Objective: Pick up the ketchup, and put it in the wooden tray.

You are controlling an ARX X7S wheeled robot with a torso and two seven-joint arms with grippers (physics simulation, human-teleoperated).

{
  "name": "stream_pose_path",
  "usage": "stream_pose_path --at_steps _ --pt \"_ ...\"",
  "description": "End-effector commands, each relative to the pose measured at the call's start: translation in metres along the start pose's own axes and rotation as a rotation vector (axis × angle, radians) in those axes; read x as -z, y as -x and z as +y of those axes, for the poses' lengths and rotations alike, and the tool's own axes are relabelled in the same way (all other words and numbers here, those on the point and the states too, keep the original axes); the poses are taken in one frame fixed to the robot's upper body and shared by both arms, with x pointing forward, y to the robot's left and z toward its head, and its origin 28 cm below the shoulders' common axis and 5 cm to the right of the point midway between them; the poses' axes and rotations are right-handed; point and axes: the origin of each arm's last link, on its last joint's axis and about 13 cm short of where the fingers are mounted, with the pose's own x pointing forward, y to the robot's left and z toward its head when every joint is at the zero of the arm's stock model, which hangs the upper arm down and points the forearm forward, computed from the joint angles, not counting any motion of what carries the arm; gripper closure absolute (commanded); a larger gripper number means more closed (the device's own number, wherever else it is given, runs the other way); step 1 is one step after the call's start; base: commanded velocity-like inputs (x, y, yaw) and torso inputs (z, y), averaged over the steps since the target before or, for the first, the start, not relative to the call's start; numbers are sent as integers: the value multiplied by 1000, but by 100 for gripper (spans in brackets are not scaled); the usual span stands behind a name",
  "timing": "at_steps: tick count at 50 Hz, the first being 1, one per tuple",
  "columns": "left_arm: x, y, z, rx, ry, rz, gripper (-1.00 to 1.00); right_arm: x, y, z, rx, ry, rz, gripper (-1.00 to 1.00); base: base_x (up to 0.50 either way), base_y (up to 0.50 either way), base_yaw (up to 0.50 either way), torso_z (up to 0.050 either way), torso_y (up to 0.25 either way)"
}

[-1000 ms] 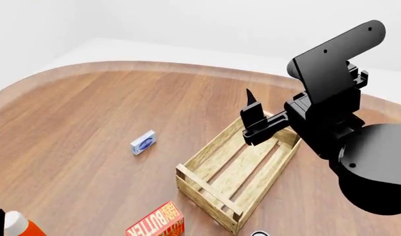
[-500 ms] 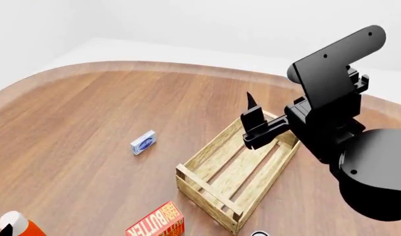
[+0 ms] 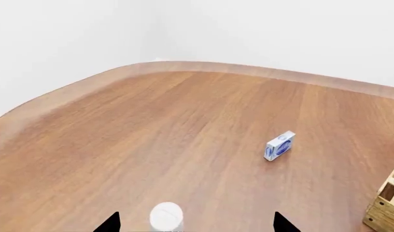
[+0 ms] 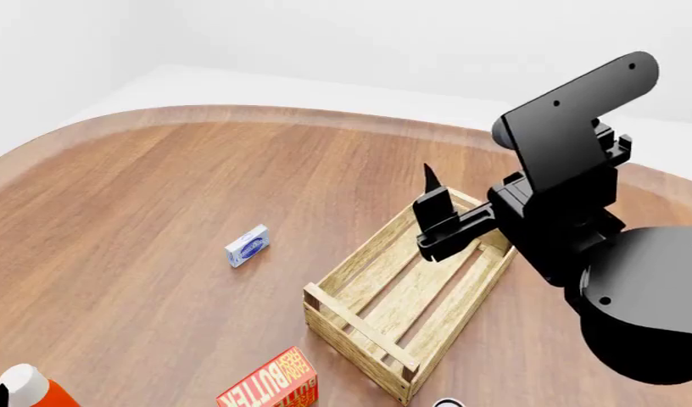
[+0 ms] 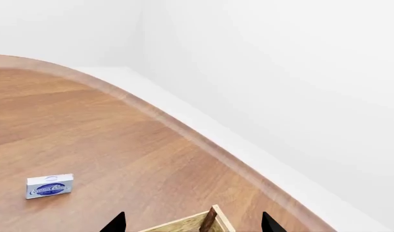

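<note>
Wooden table point(image 4: 153, 186), ketchup point(image 3: 166, 216) between spread left hand point(image 3: 193, 223) fingertips

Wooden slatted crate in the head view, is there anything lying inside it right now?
No, the pale slatted wooden crate shows only its bare slats inside, with nothing resting on them.

We can read one word only: "BUTTER", in pale capitals on the red-orange butter box point(image 4: 269, 384) lying at seven o'clock from the wooden tray point(image 4: 409, 292) in the head view. The small blue-and-white box point(image 4: 247, 246) at nine o'clock from the tray carries a blue oval mark whose lettering is too small for us to read.
</note>
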Motion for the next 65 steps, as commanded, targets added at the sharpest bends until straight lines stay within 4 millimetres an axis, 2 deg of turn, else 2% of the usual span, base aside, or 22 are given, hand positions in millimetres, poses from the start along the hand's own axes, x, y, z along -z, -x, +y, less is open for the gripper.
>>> stream_pose_path --at_steps 1,65 --pt "11 -6 0 -17 -29 8 -100 2 -1 1 -6 -5 4 -100 0 0 0 0 0" --pt "48 -53 -5 -126 -87 23 -100 5 -4 5 -17 -9 12 -100 0 0 0 0 0"
